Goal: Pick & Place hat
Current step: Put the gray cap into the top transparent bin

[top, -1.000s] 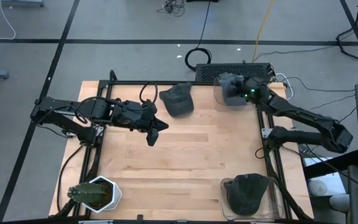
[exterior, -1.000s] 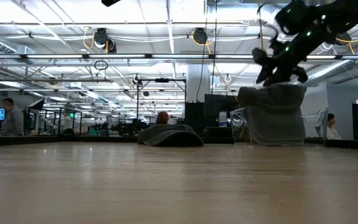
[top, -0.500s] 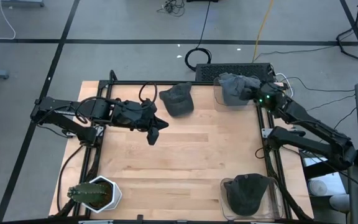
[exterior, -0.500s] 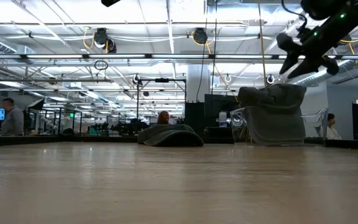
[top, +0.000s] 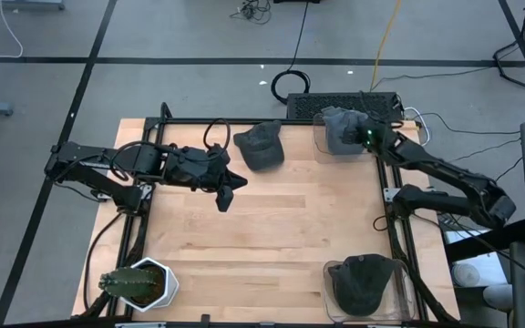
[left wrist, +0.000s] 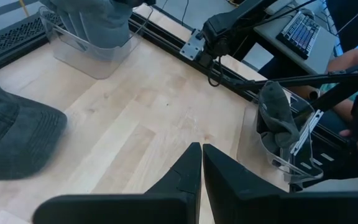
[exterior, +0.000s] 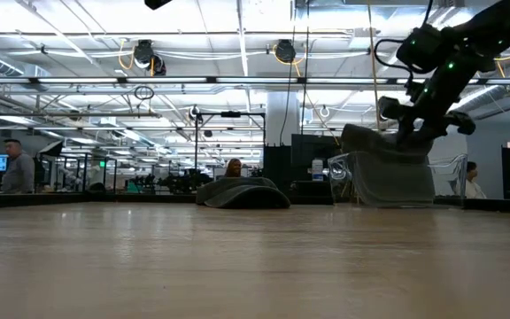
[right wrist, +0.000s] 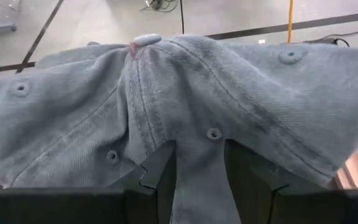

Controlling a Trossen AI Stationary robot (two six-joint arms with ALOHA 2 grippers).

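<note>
My right gripper [right wrist: 201, 171] at far right corner, fingers part open against grey hat [top: 340, 128] sitting in clear bin [exterior: 366, 182]. My left gripper [left wrist: 201, 163] waits over left side of table [top: 262, 237], fingers pressed together, grasping nothing. Second dark hat [top: 261, 146] lies flat on table, far middle.

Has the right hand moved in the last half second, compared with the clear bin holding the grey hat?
Yes. In the high view the right hand has come back toward the clear bin, and in the low view it has dropped onto the grey hat.
</note>
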